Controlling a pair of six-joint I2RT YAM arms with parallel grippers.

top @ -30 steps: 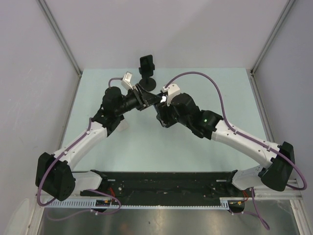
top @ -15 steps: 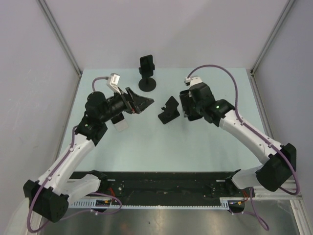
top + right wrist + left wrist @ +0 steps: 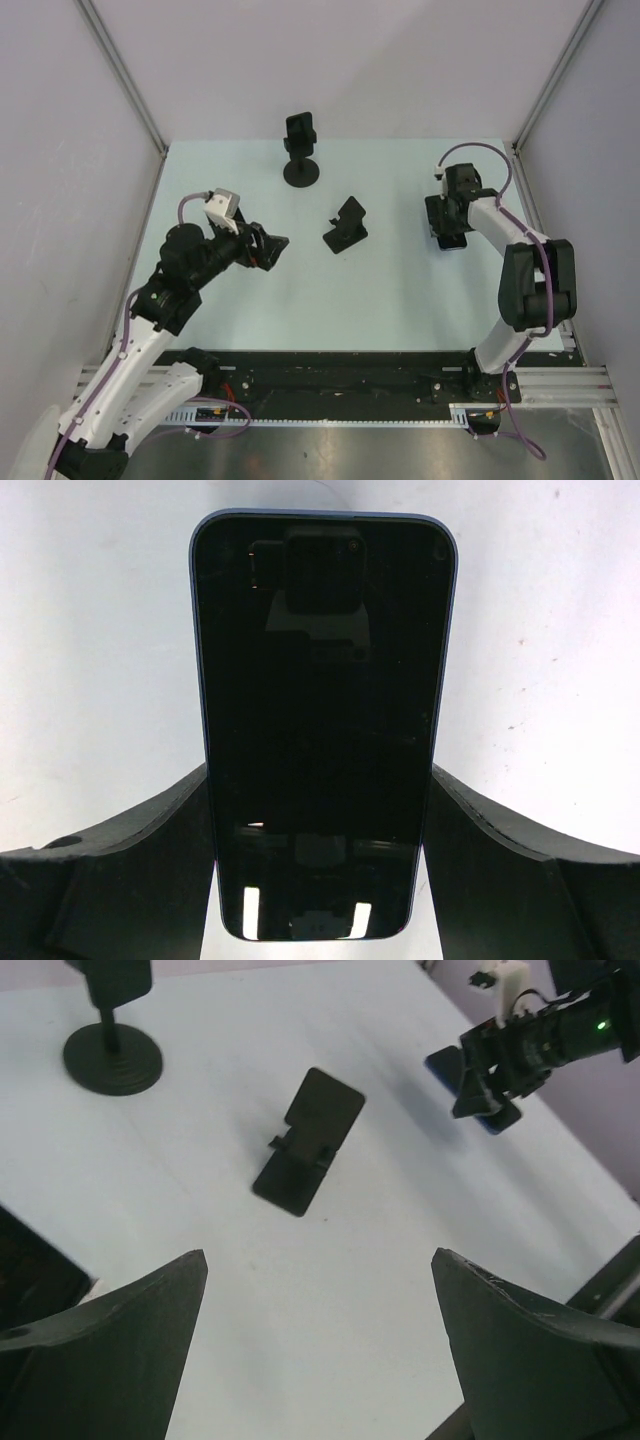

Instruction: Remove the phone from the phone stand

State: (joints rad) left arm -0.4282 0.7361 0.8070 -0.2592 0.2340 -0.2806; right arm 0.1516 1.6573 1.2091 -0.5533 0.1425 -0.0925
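The black folding phone stand (image 3: 346,225) stands empty at mid-table; it also shows in the left wrist view (image 3: 307,1140). The dark-blue phone (image 3: 322,680), screen up, sits between my right gripper's fingers (image 3: 150,860), which press on its two long sides. In the top view my right gripper (image 3: 450,222) holds the phone (image 3: 452,241) low over the table's right side, well right of the stand. The left wrist view shows the phone (image 3: 442,1064) under that gripper. My left gripper (image 3: 265,247) is open and empty, left of the stand.
A second black stand with a round base (image 3: 301,170) and a clamp head stands at the back centre, also in the left wrist view (image 3: 112,1058). The enclosure's walls and frame posts border the table; a black rail runs along the near edge.
My right gripper has carried the phone from the stand area to the table's right side. My left arm has drawn back to the left and nearer, away from the stand.
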